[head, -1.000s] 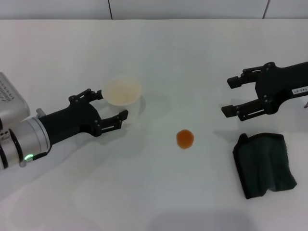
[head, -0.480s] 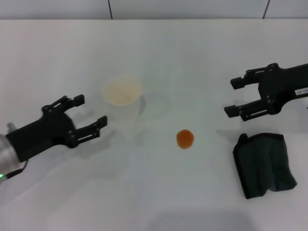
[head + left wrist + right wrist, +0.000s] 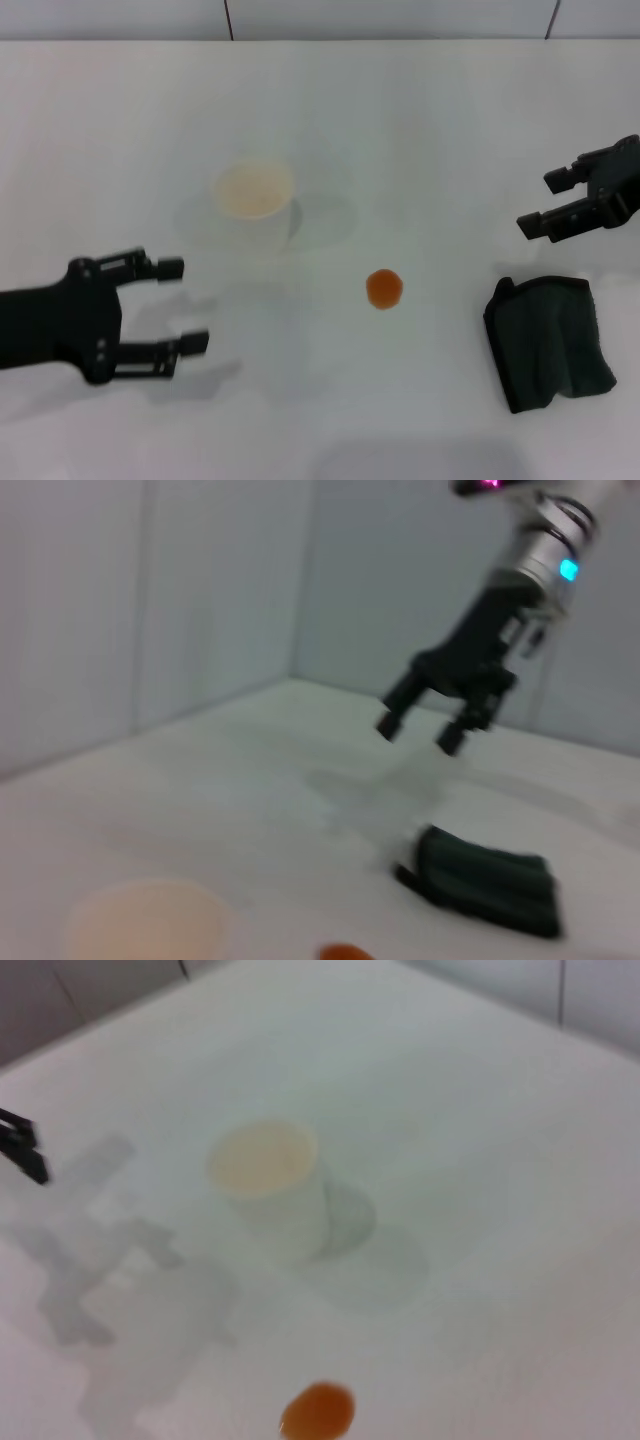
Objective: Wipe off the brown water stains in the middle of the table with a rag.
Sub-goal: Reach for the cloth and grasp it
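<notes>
Within the last second both arms have drawn back from the centre of the wide, glossy white table (image 3: pixel 420 120). The black left gripper (image 3: pixel 170 305), which a second ago sat right against the white paper cup with the pale cream inside (image 3: pixel 254 203), has slid away toward seven o'clock and now hangs well apart from the cup, jaws spread wide and holding nothing. The black right gripper (image 3: pixel 563 203) has retreated toward three o'clock, almost to the edge of the head view; its jaws are also parted and empty, as the left wrist view confirms (image 3: pixel 422 728). Nothing on the surface has shifted: the small round orange-brown water stain (image 3: pixel 384 288) is still whole in the middle of the table, at about five o'clock from the cup, and the dark greenish-black folded rag (image 3: pixel 548 340) still lies flat at roughly four o'clock from the stain, just below the right gripper and untouched. The wiping, then, has not begun. Judging from the layout, the right gripper is the nearer tool for the cloth, so its next job looks to be dropping onto the rag, pinching it, and dragging it toward nine o'clock across the stain.
</notes>
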`<action>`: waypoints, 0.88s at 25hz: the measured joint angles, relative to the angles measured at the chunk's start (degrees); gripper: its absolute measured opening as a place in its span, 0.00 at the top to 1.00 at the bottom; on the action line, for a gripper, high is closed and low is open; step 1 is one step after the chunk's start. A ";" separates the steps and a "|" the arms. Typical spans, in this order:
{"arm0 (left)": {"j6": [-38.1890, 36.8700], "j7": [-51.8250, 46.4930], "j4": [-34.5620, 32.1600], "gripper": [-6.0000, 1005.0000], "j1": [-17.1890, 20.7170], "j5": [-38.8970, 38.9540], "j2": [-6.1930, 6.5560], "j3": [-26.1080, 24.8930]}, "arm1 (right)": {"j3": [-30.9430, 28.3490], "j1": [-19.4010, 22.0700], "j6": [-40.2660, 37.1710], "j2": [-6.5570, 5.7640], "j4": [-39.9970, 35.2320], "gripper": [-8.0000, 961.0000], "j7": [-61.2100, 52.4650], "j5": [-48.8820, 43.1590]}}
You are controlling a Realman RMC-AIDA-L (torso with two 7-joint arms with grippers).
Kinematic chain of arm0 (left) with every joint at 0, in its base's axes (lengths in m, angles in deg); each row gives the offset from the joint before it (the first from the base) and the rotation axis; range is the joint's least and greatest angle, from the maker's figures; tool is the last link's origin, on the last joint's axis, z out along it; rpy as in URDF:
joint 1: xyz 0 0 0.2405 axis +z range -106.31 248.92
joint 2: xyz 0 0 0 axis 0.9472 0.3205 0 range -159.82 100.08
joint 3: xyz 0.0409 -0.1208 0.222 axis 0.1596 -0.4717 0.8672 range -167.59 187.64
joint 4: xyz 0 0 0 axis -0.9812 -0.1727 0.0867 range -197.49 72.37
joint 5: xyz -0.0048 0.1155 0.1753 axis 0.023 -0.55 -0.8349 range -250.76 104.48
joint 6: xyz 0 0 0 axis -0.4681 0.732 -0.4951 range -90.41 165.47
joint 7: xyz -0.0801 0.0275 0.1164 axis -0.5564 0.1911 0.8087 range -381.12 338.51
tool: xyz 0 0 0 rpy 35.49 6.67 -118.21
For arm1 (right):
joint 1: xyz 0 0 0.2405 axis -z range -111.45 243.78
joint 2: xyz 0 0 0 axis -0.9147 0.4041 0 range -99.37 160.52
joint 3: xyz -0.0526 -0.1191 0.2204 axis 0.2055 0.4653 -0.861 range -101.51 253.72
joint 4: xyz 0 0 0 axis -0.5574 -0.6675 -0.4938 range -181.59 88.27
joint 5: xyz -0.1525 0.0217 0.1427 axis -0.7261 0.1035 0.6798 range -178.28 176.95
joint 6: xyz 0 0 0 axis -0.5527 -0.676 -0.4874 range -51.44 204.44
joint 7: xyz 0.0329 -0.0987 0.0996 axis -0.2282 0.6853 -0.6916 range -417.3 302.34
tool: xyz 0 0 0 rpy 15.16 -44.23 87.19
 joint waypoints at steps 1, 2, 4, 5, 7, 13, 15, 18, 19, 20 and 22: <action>-1.83 -1.41 -2.00 0.13 -0.31 -2.01 -0.05 -0.62 | 0.89 -0.19 -0.72 0.03 -1.12 0.15 -2.28 -0.90; -3.25 -2.32 -3.64 0.13 -0.52 -3.40 -0.17 -1.02 | 1.88 -0.34 -1.30 0.04 -2.42 0.15 -4.39 -1.87; -5.78 -3.60 -6.61 0.13 -0.72 -5.24 -0.45 -1.40 | 5.34 -1.01 -2.48 0.06 -5.86 0.16 -11.34 -5.61; -6.88 -4.08 -8.20 0.13 -0.76 -5.90 -0.56 -1.45 | 6.83 -1.43 -2.86 0.08 -6.94 0.16 -13.97 -7.30; -8.48 -4.48 -10.81 0.13 -0.63 -6.67 -0.90 -1.29 | 10.62 -3.06 -3.97 0.33 -8.33 0.16 -21.45 -11.75; -10.34 -3.08 -14.92 0.13 -1.08 -10.61 -2.16 -0.42 | 19.83 -6.23 -4.00 0.73 -7.52 0.18 -35.21 -17.09; -10.35 -2.92 -15.03 0.13 -1.27 -11.25 -2.28 -0.19 | 21.63 -7.02 -3.56 1.11 -6.75 0.18 -37.41 -17.67; -10.41 -2.73 -15.34 0.13 -2.14 -13.86 -3.23 0.23 | 22.17 -7.24 -3.34 1.59 -5.12 0.19 -37.93 -17.29; -10.40 -2.68 -15.49 0.13 -2.29 -14.55 -3.49 0.36 | 22.36 -7.15 -3.07 1.60 -4.56 0.19 -37.93 -17.19; -10.35 -2.58 -15.67 0.13 -2.36 -14.91 -3.72 0.50 | 22.93 -7.09 -2.16 1.60 -2.75 0.19 -37.93 -17.16; -10.32 -2.37 -15.84 0.13 -2.41 -15.20 -3.94 0.60 | 23.11 -7.08 -1.83 1.59 -2.20 0.20 -37.93 -17.29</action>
